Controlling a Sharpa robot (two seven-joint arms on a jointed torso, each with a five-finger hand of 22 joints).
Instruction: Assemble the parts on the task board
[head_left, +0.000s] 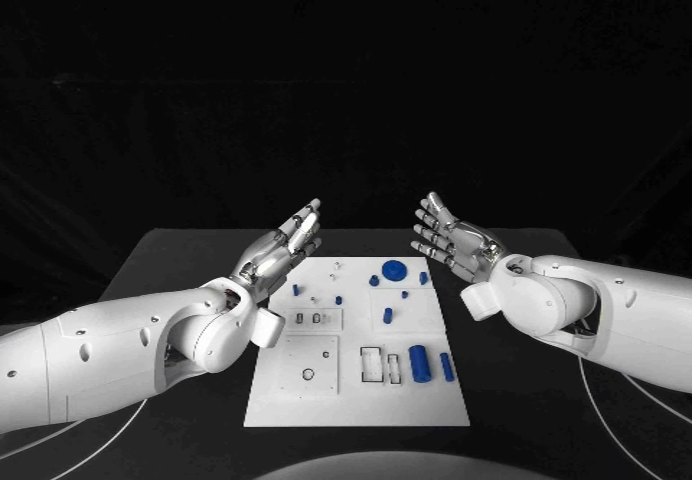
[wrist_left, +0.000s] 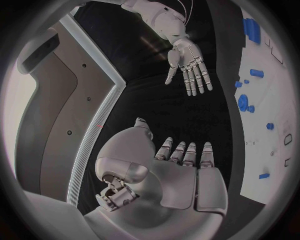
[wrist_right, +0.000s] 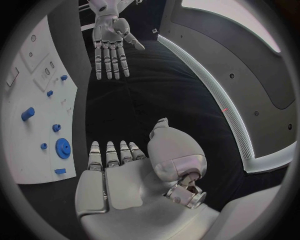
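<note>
Task board (head_left: 358, 400), a white plate, lies flat in the middle of the black worktop (head_left: 188, 250). Small blue parts rest on the task board: a round gear (head_left: 394, 267) near its far edge, a thick cylinder (head_left: 420, 363) with a slimmer pin (head_left: 447, 367) just beside it toward its near right corner, and a short peg (head_left: 387, 316) around its centre. Left robot hand (head_left: 283, 247) hovers above the task board's far left edge, fingers straight and apart, holding nothing. Right robot hand (head_left: 453, 240) hangs off the task board's far right corner, palm sideways, fingers spread, likewise empty.
</note>
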